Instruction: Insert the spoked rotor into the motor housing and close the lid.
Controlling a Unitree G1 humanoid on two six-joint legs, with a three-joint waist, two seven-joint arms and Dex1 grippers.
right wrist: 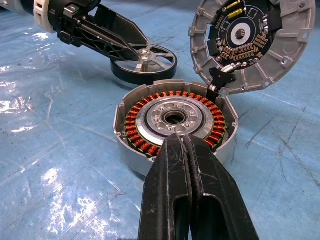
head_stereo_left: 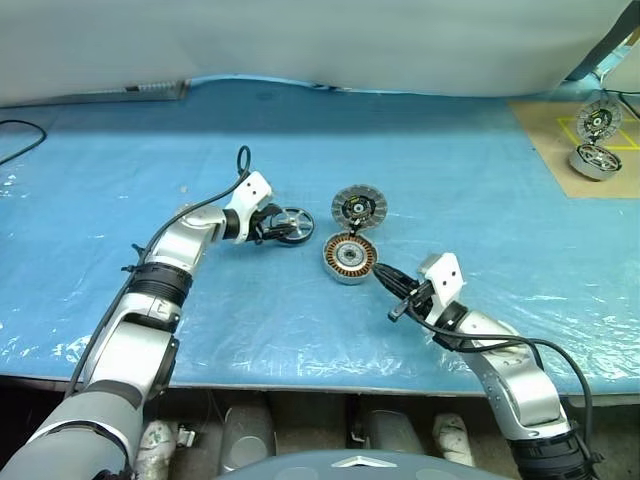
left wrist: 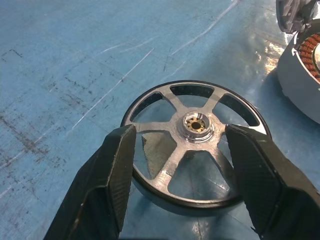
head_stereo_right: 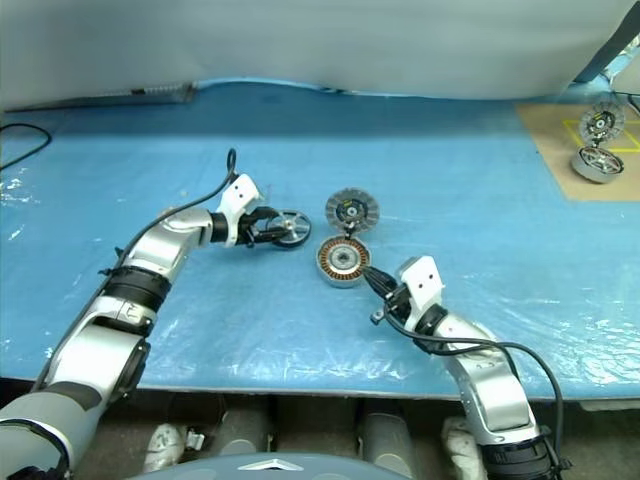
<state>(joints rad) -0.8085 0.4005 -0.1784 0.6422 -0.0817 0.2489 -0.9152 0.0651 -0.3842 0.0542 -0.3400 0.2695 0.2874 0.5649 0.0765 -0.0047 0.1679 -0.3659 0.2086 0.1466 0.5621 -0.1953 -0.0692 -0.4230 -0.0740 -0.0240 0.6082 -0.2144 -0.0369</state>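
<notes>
Table (head_stereo_left: 420,150): covered by a blue plastic sheet.
Left claw (head_stereo_left: 272,226): fingers (left wrist: 112,175) spread wide, one on each side of the rotor's hub, over its spokes; no firm grip visible.
Right claw (head_stereo_left: 385,279): fingers pressed together, holding nothing; tips just beside the near rim of the housing.
Housing (head_stereo_left: 350,258): flat on the sheet mid-table, copper windings facing up, hollow pale centre bare.
Lid (head_stereo_left: 359,207): swung open, standing tilted at the housing's far edge, joined by a small dark hinge; ribbed inner face showing.
Rotor (head_stereo_left: 291,224): lying flat on the sheet, just left of the housing, apart from it.
Second motor (head_stereo_left: 596,160): far right corner, on a brown board, well apart.
</notes>
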